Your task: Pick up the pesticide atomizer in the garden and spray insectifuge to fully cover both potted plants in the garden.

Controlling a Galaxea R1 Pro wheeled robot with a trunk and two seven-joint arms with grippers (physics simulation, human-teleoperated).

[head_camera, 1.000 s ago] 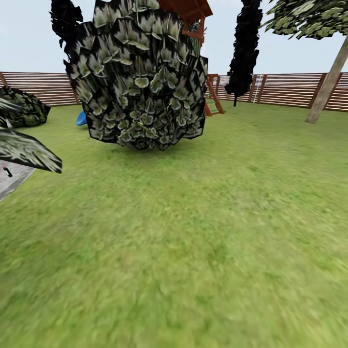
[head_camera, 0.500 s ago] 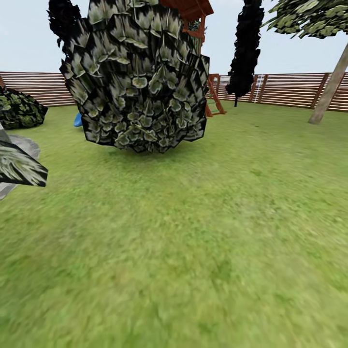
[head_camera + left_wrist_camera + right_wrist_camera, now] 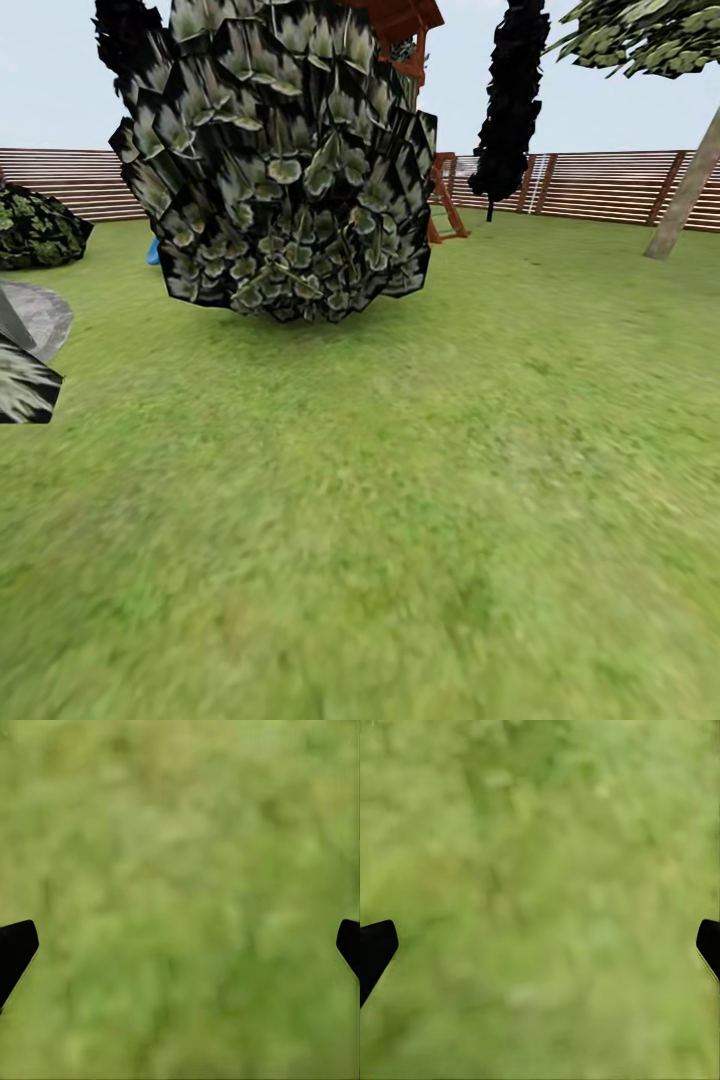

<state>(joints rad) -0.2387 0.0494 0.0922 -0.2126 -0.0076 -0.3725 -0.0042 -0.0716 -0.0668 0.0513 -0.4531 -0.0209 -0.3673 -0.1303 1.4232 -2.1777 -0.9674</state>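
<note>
1. Left gripper: fingers spread wide, only the two black tips poked in at opposite edges of its wrist view, nothing between them but blurred lawn. Pointed straight down at the grass, which reads as a carry pose for driving, not a reach.
2. Right gripper: same story, tips wide apart, empty, grass underneath.
3. Pesticide atomizer: not held by either gripper, and I couldn't find it anywhere. Judgement: pickup not started, robot was in transit.
4. Potted plants: no grey pots or small speckled rosettes identifiable. A cropped pale-streaked leaf sat at the left edge of the head view, overlapping the grey paved patch; can't tell what plant it belonged to.
5. Head view gave the layout the wrist cams lacked: big dark broad-leaved shrub dead ahead on the lawn, a smaller bush far left near the slatted fence, a red-brown play frame behind the shrub, a leaning tree trunk far right.
6. Wrist cams added only finger state and ground below; no landmarks for localising.
7. Judgement: paved patch at left was the likeliest place to search, so a left turn looked needed.
</note>
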